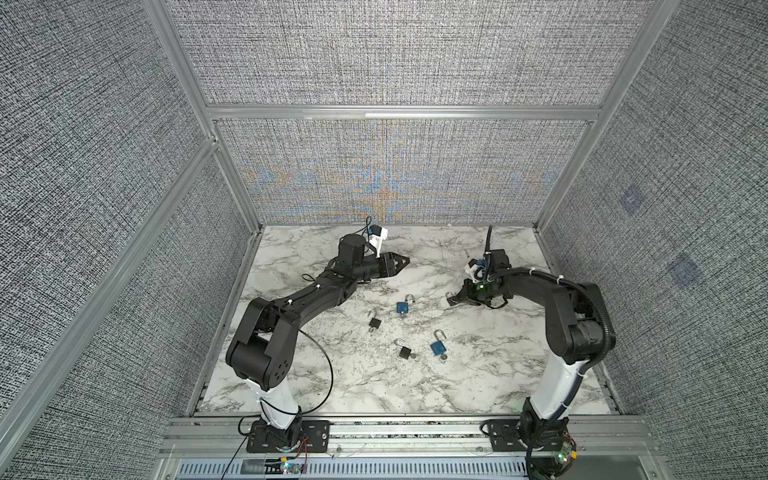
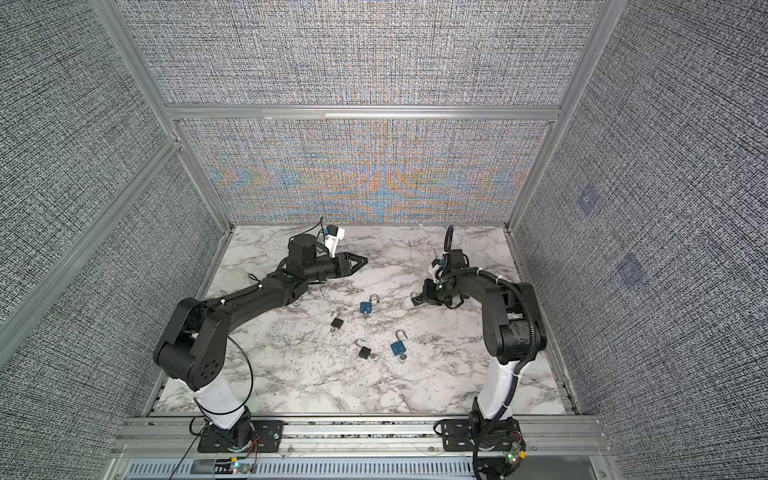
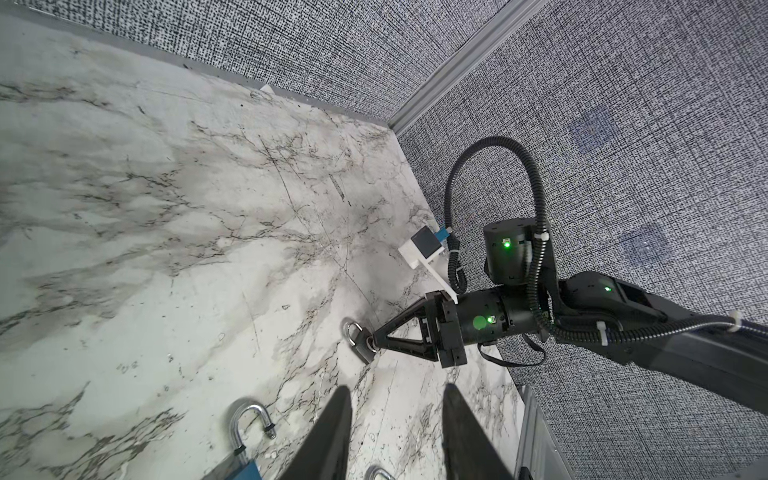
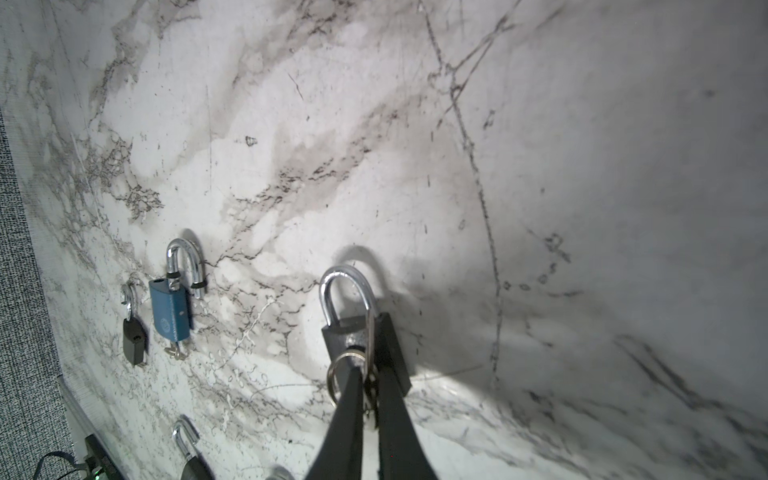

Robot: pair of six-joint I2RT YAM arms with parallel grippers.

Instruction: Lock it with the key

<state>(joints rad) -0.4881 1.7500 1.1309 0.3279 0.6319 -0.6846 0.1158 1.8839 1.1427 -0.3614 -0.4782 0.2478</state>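
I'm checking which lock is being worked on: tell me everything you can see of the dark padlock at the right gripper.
The dark padlock has a dark grey, metallic-looking block body and a shiny silver shackle, one leg seated in the body, the other hidden. It rests on the marble table, apart from the other padlocks. A silver key ring hangs at its base, where the right gripper is closed on the key, which is mostly hidden.
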